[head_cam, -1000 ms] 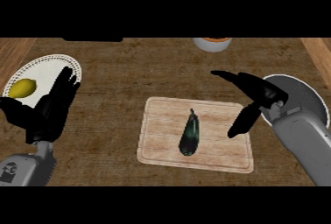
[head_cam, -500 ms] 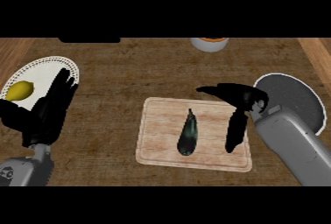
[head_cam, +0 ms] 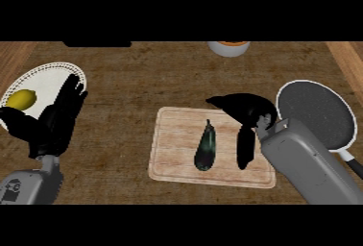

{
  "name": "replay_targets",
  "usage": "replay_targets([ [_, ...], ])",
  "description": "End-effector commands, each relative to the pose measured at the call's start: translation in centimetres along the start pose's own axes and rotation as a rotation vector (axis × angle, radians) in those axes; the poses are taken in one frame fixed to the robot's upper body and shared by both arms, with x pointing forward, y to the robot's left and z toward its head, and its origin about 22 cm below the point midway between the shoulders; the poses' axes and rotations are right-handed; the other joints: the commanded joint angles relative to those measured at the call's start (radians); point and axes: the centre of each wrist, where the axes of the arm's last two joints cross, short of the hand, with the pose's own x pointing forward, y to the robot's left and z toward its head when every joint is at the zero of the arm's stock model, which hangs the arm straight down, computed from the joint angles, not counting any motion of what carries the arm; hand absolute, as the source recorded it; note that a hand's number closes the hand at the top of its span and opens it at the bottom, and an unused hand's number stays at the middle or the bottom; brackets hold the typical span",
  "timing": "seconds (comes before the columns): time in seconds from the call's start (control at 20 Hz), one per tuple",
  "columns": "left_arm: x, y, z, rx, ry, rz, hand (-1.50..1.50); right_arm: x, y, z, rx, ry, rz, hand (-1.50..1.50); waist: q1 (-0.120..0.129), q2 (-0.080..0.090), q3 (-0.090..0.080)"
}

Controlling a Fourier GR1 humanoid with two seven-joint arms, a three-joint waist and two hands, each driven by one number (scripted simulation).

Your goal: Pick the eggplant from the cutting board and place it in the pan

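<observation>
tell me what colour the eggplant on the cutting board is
Dark green to near black, in the head view: eggplant.

Dark wood-grain counter with lighter wooden edges at both sides

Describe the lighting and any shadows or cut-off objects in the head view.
Head view: even, soft lighting, no glare; the right hand shows dark over the cutting board beside the eggplant; the top edge cuts off an orange-rimmed cup.
</observation>
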Motion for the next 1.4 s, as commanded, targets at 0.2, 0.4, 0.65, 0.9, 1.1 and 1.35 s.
replay_targets([
  [0.2, 0.4, -0.5, 0.9, 0.018, -0.012, -0.012, 0.00, 4.8, 1.7, -1.4, 0.004, 0.015, 0.019, -1.50, 0.003, -0.001, 0.000],
  [0.4, 0.4, 0.5, 0.9, 0.010, 0.011, -0.003, 0.00, 3.2, 1.6, -3.8, 0.037, 0.073, 0.024, -1.50, 0.006, 0.001, 0.000],
  [0.65, 0.5, -1.0, 0.9, 0.007, -0.003, 0.012, 0.00, 1.1, 4.1, -4.5, 0.036, 0.096, 0.038, -1.50, 0.000, 0.001, 0.000],
  [0.9, -0.5, 0.0, 1.3, 0.012, -0.021, 0.005, 0.00, 2.0, 1.8, -5.5, 0.046, 0.073, 0.006, -1.50, 0.003, 0.001, 0.000],
  [1.1, 1.9, -0.8, 0.9, 0.013, 0.017, 0.010, 0.00, 0.7, 4.7, -7.8, 0.108, 0.120, 0.038, -1.50, 0.006, 0.002, 0.001],
  [1.35, -0.9, 1.7, 1.2, 0.004, -0.006, 0.005, 0.00, -0.7, 6.2, -8.2, 0.085, 0.091, 0.046, -1.50, 0.003, 0.002, 0.000],
])
